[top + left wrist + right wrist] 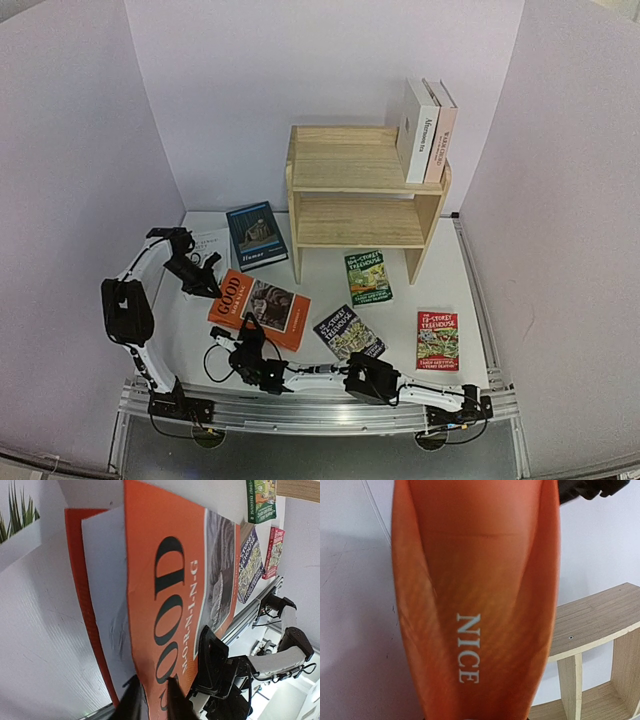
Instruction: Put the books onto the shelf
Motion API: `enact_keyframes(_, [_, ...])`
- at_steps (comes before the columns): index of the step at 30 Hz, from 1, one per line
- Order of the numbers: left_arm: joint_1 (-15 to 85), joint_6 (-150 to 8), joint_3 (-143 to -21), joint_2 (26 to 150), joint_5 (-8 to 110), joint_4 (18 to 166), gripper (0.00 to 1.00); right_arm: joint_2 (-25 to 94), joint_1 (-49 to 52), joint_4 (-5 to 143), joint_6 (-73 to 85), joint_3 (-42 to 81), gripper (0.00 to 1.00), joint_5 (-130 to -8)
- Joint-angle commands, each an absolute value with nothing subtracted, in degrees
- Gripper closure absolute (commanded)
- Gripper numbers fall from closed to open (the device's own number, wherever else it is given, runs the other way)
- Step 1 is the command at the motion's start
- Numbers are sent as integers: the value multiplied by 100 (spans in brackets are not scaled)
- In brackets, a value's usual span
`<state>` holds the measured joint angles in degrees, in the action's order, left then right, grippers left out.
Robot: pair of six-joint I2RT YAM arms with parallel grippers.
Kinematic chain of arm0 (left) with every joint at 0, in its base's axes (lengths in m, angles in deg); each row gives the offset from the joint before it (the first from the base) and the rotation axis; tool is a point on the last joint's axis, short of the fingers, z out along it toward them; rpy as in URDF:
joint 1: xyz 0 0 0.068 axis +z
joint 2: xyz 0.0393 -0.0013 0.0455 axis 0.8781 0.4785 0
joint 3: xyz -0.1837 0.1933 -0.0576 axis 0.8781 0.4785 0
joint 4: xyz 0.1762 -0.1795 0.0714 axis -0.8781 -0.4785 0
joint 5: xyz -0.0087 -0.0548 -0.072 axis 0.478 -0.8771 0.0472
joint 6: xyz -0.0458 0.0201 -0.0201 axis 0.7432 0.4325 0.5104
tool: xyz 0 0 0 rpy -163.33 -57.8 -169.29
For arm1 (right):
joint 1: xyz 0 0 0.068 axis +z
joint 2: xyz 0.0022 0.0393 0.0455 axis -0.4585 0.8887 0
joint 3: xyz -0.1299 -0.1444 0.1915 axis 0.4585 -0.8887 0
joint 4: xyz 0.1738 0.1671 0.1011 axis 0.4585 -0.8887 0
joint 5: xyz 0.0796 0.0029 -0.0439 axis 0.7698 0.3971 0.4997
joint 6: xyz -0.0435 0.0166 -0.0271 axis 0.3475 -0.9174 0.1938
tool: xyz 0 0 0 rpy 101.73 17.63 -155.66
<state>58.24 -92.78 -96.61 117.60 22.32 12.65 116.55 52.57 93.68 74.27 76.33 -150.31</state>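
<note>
Left hand point(208, 286), left of centre, is open beside the book point(275, 308); right hand point(249, 335), reaching leftward along the bottom, clamps its lower edge.

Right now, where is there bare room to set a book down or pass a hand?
Bare: the shelf's whole lower tier; its top tier left of the two standing books; the table between the green paperback and red paperback. Crowded: front left, where left gripper and right gripper meet the orange book.

Black left fingers point(177, 705) were open beside the orange "GOOD" book point(165, 555). A green paperback point(261, 500), a dark paperback point(250, 565) and a red paperback point(275, 550) lay beyond.
</note>
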Motion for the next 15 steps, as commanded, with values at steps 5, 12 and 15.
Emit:
enact_keyframes(5, [5817, -9774, -10985, 10877, 2133, 74, 3, 10174, 5535, 9728, 6832, 6799, 88, -15082])
enact_keyframes(12, [5890, -9283, -12149, 10002, 2834, 1204, 0, 8081, 5696, 8638, 4194, 5125, 95, -14212])
enact_keyframes(15, [5934, -9094, -12074, 9553, 3213, 1744, 0, 7282, 5616, 7230, 2469, 4829, 93, -12638])
